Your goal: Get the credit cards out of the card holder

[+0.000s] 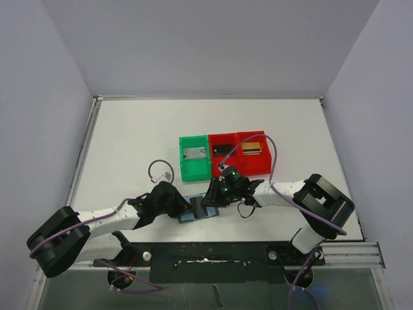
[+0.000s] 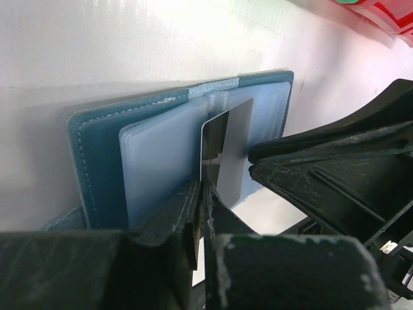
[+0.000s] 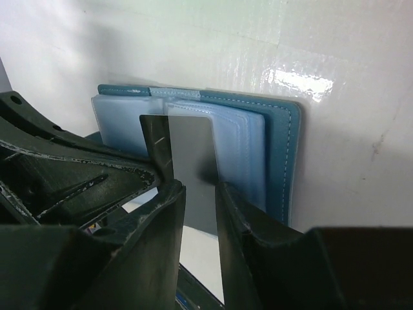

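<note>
Seen from above, the card holder (image 1: 188,216) lies open on the white counter (image 1: 129,142), near the front edge and about midway between the two arm bases. The left end effector (image 1: 187,205) reaches onto it from the left and the right end effector (image 1: 208,201) from the right, so that the two meet over it. Just beyond it stand three bins side by side: a green bin (image 1: 195,171) with a grey card (image 1: 194,154) in it, a middle red bin (image 1: 216,139) with a dark item (image 1: 222,150), and a right red bin (image 1: 253,166) with a brownish card (image 1: 252,148).

The left wrist camera shows the blue holder (image 2: 97,155) spread flat, its pale plastic sleeves (image 2: 161,155) fanned over the leather. A dark card (image 2: 226,145) stands partly out of the sleeves. The left end effector (image 2: 199,216) is clenched, its fingers pressed together at the near edge of the sleeves; what is pinched between them cannot be made out. The black body of the right end effector (image 2: 335,174) fills the right side, touching the card's right edge.

In the right wrist camera the same card (image 3: 190,145) rises between the fingers (image 3: 232,219) of the right end effector (image 3: 200,213), which stand part open over its face. The card's far end lies over the sleeves (image 3: 242,155), with the blue cover (image 3: 284,155) showing along the right. The left end effector (image 3: 64,171) sits close at the left.
</note>
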